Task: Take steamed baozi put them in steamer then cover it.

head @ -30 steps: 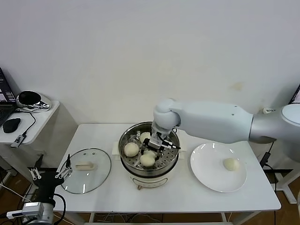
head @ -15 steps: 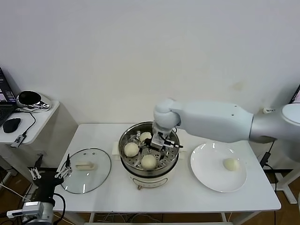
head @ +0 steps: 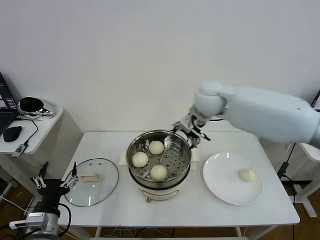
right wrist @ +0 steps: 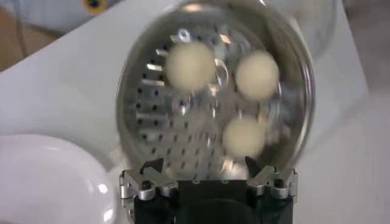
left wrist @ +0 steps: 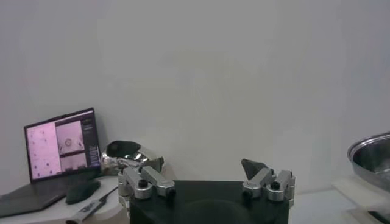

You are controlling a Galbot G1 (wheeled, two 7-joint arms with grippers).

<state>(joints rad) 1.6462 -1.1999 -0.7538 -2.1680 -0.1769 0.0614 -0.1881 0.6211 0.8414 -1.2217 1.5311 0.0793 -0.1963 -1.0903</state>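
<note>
The steamer (head: pixel 176 159) stands mid-table with three steamed baozi (head: pixel 156 147) (head: pixel 140 159) (head: pixel 159 172) on its perforated tray. A further baozi (head: pixel 246 175) lies on the white plate (head: pixel 220 187) to the right. My right gripper (head: pixel 188 133) hovers open and empty above the steamer's back right rim; its wrist view looks down on the tray (right wrist: pixel 177 122) and the three baozi (right wrist: pixel 191 66) past its open gripper (right wrist: pixel 204 165). The glass cover (head: pixel 102 187) lies flat on the table left of the steamer. My left gripper (head: pixel 56 174) is parked open off the table's front left corner.
A side table at far left carries a laptop (left wrist: pixel 61 143), a mouse (head: pixel 12 133) and a shiny round object (head: pixel 31 105). The steamer's rim (left wrist: pixel 372 155) shows at the edge of the left wrist view. A wall stands close behind the table.
My right gripper opened, left a baozi in the steamer, then rose and pulled back to the right out of the pot. The left arm stayed put.
</note>
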